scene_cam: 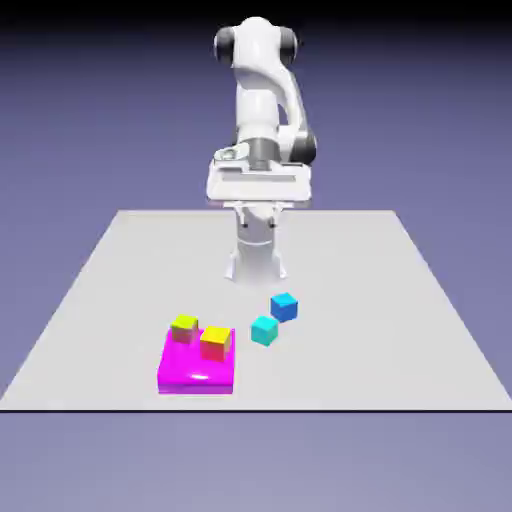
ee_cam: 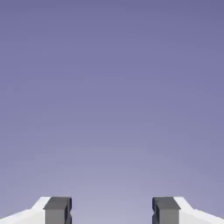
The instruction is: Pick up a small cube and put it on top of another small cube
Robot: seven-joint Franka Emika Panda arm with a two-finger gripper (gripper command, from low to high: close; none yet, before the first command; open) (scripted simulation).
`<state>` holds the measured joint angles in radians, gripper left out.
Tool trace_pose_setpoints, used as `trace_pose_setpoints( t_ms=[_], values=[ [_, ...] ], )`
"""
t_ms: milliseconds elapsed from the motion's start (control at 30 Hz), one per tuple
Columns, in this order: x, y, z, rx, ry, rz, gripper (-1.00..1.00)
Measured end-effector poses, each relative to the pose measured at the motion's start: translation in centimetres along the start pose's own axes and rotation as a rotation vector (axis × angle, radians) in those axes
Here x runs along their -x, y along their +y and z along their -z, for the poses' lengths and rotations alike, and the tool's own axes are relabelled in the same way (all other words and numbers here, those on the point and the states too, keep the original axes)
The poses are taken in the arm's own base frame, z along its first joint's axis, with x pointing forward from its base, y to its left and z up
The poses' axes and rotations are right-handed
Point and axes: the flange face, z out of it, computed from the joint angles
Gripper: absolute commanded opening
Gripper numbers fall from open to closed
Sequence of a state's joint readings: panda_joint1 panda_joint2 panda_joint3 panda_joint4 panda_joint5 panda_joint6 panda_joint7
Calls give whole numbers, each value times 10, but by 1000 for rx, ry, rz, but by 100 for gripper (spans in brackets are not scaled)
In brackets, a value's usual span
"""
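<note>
gripper: fingers wide apart, holding nothing; cyan cube: on table, just beside blue cube; finger bases: cut off by hand view's bottom edge

A small light cyan cube is sitting upright on the pale tabletop, its corner turning toward the near side. A small darker, saturated blue cube is resting on the same surface, just beyond it and to the exterior view's right. Both are lying near each other, neither one stacking.
</note>
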<state>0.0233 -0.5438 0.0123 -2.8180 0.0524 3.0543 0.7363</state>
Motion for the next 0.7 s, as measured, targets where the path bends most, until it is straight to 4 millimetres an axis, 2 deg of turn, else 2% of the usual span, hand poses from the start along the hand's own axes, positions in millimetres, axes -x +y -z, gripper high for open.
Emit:
trace_pose_setpoints(
  t_ms=[167,367,533,700],
  values=[
    [37,11,-37,23,-81,-115,0],
    [86,35,-72,95,-146,-249,0],
    [127,63,-92,187,-170,-348,0],
    [166,98,-102,305,-165,-430,0]
  ],
)
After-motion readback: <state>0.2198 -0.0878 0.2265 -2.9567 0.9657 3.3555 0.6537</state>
